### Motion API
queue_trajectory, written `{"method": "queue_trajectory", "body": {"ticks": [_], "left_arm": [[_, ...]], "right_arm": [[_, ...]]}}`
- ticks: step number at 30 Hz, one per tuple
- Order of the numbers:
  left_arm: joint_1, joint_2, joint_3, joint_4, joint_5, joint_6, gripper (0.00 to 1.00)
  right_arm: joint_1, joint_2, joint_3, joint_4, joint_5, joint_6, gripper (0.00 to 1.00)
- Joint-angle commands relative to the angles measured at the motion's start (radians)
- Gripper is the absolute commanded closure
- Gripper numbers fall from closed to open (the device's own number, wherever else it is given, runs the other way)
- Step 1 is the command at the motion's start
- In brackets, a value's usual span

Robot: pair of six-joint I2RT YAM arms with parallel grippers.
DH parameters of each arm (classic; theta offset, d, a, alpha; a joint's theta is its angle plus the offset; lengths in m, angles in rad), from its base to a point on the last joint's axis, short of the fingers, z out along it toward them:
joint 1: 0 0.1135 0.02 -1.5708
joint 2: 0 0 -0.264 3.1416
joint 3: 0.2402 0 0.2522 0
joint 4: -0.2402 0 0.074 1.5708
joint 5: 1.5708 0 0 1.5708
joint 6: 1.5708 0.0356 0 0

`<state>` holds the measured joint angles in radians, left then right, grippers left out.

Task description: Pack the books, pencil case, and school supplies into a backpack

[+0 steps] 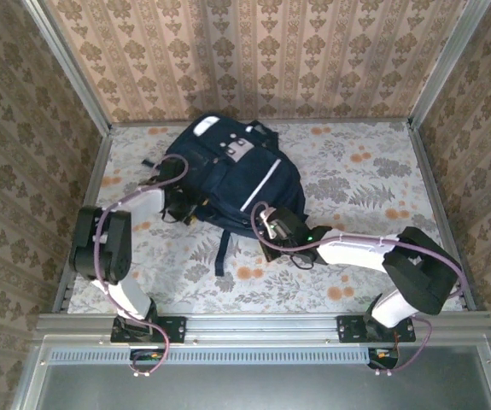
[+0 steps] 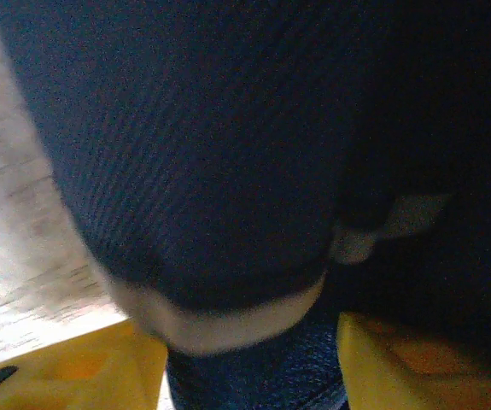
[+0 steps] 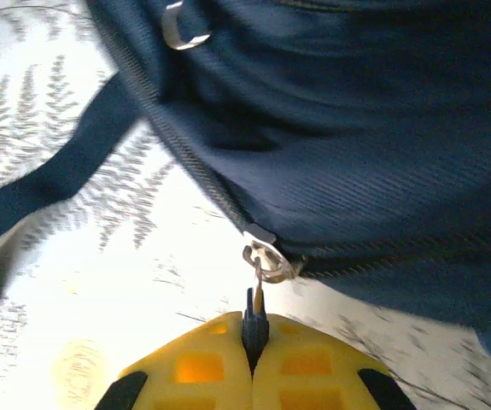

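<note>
Right wrist view: right gripper (image 3: pixel 251 331) pinched on zipper pull (image 3: pixel 251 305) of the backpack (image 3: pixel 356 128), left gripper (image 2: pixel 245 346) parted astride its fabric; I would pull steadily along the track.

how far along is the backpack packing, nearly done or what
Likely late stage. The backpack lies on the table. In hand: the right gripper is shut on its zipper pull; the left gripper stands open with bag fabric between its fingers. Left: pulling the zipper along; how far it is closed is hidden.
</note>
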<state>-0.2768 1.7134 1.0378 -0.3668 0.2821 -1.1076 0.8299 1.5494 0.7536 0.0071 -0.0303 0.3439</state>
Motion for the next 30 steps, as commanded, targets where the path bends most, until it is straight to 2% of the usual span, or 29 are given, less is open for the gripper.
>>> {"method": "queue_trajectory", "body": {"ticks": [1, 6, 12, 24, 27, 29, 30], "left_arm": [[-0.057, -0.037, 0.098, -0.032, 0.047, 0.105, 0.38], [-0.036, -0.192, -0.026, -0.065, 0.018, 0.096, 0.35], [-0.056, -0.291, -0.212, 0.075, 0.108, 0.006, 0.36], [-0.126, -0.122, -0.176, 0.278, 0.139, -0.044, 0.42], [-0.142, -0.064, -0.151, 0.306, 0.151, -0.052, 0.51], [-0.144, -0.039, -0.144, 0.312, 0.145, -0.059, 0.65], [-0.142, -0.035, -0.144, 0.311, 0.134, -0.062, 0.78]], "right_arm": [[0.049, 0.066, 0.091, 0.026, -0.112, -0.034, 1.00], [0.058, 0.140, 0.191, 0.048, -0.097, 0.000, 1.00], [0.058, 0.202, 0.247, 0.087, -0.122, 0.050, 1.00], [0.058, 0.182, 0.211, 0.109, -0.147, 0.091, 1.00], [0.058, 0.175, 0.199, 0.114, -0.142, 0.102, 1.00], [0.055, 0.173, 0.195, 0.110, -0.138, 0.103, 1.00], [0.056, 0.174, 0.199, 0.091, -0.125, 0.102, 1.00]]}}
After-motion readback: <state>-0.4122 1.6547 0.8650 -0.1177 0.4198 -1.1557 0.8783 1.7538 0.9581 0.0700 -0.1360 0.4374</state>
